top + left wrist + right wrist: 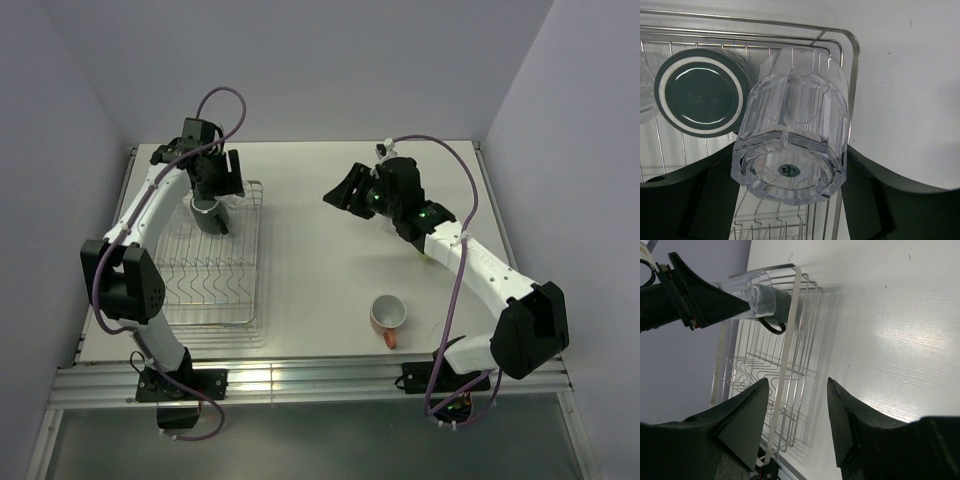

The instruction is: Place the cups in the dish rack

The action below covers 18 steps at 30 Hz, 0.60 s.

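Mug, orange with white inside, stands upright by the desk's near edge, right of centre, well apart from the rack. The silver wire rack lies along the left edge, its near wavy rows bare. Over its far right corner the left gripper clamps a ribbed clear tumbler base up. A round green sticker on that base is too small to read. A dark green mug sits base up just beside it. The right gripper hangs part open, holding nothing, over open mid-desk.
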Tool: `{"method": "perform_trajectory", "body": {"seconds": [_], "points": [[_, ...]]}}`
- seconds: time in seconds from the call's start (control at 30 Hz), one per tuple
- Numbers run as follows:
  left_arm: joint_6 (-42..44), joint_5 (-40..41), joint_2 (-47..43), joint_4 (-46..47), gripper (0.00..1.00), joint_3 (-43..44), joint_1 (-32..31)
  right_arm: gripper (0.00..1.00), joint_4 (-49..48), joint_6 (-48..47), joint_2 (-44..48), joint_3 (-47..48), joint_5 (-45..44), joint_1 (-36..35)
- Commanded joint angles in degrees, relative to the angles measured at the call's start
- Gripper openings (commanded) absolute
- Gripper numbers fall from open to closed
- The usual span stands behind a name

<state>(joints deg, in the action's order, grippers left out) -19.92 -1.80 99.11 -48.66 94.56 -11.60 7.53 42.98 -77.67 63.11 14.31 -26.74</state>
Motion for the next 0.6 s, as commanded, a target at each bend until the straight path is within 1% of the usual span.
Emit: {"method": "perform_trajectory", "body": {"seconds": [0.0, 0.3, 0.33, 0.43, 0.57], "points": [[1.55, 1.54, 1.17, -0.29, 0.0, 2.47, -0.71, 0.58, -0.94, -1.41, 2.61, -0.97, -0.33, 0.2], [1.29, 1.45, 6.79, -0.99, 0.0, 4.4, -2.29, 0.58, -1.47, -1.41, 2.35, -1.5, -0.07, 0.2], [1.2, 3.89, 7.41, -1.52, 0.0, 5.1, -2.47, 0.58, -1.55, -1.41, 2.35, -1.41, 0.02, 0.29], [1.03, 6.1, 9.34, -2.83, 0.0, 6.24, -3.08, 0.58, -1.64, -1.5, 2.35, -1.76, 0.2, 0.29], [0.94, 8.12, 10.66, -3.36, 0.04, 6.51, -3.7, 0.58, -1.64, -1.93, 2.61, -2.11, 0.2, 0.2]]}}
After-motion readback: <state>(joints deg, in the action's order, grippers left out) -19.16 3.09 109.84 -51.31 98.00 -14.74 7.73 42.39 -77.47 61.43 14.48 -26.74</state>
